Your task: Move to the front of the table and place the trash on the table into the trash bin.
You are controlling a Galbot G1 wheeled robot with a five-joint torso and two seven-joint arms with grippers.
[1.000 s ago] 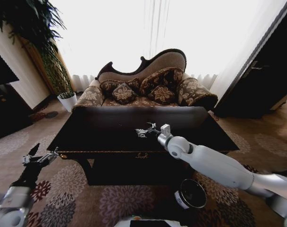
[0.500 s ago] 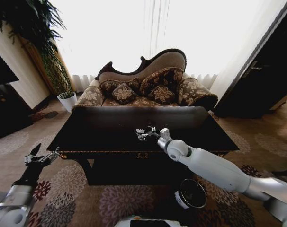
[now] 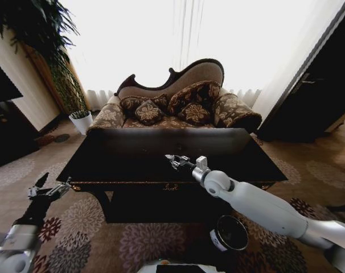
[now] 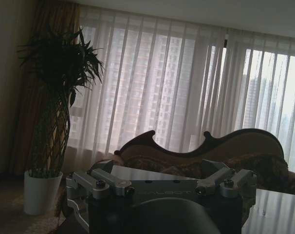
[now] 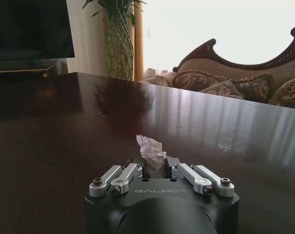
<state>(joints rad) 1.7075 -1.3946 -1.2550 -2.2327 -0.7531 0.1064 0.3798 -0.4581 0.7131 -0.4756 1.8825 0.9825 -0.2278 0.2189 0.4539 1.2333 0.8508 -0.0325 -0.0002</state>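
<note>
Now right end effector [image 5: 155, 168] clamped on paper wad [image 5: 150, 148], above table [image 5: 64, 126].

Large dark glossy wooden table [image 3: 132, 156] with curved legs, standing on patterned floral carpet [image 3: 144, 242]. On tabletop, one crumpled white paper wad [image 5: 150, 148] near middle. On carpet by right front corner of table, small round black trash bin [image 3: 229, 233].
</note>
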